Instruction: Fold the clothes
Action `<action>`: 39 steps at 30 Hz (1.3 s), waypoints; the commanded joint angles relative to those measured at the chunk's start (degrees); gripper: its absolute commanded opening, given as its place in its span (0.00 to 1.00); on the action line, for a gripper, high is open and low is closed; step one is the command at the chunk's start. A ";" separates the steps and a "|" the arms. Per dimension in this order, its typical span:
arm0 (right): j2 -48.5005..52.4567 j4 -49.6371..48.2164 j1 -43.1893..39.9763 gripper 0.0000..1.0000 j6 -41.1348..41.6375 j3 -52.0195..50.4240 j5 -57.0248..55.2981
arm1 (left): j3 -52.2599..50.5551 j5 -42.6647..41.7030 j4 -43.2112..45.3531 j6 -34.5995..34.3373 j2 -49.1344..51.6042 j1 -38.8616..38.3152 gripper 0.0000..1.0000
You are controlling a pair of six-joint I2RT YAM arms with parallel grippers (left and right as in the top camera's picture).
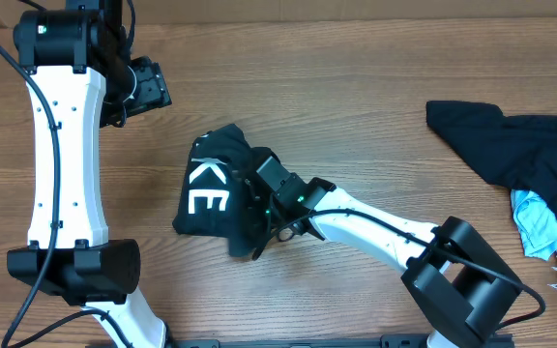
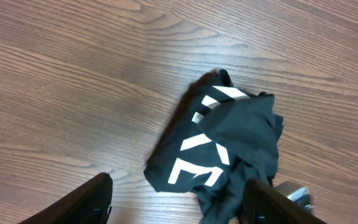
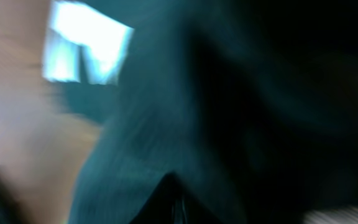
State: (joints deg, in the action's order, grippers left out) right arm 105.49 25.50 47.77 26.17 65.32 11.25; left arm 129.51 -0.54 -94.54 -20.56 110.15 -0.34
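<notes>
Two grippers: left gripper (image 2: 179,198) wide open, empty, off the bunched T-shirt (image 1: 206,198); right gripper (image 1: 259,184) pressed into it, grip unclear. Other clothes (image 1: 511,145) piled well apart.

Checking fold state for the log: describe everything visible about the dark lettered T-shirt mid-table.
The T-shirt is dark navy-black soft fabric with large white block letters, partly hidden by folds. It lies bunched, not flat, on the wooden table, apart from the other clothes at the right edge. The right end effector sits against its right side; blur in the wrist view hides whether it grips. The left end effector is open and clear of it.
</notes>
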 commanded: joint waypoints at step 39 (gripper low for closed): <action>0.13 -1.05 -20.31 0.04 -0.92 7.13 33.33 | 0.83 3.08 0.55 6.88 -0.44 0.02 0.89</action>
State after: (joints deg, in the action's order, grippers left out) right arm 107.28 22.70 21.98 26.20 71.99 42.87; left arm 129.51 1.32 -94.28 -15.14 110.15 -0.34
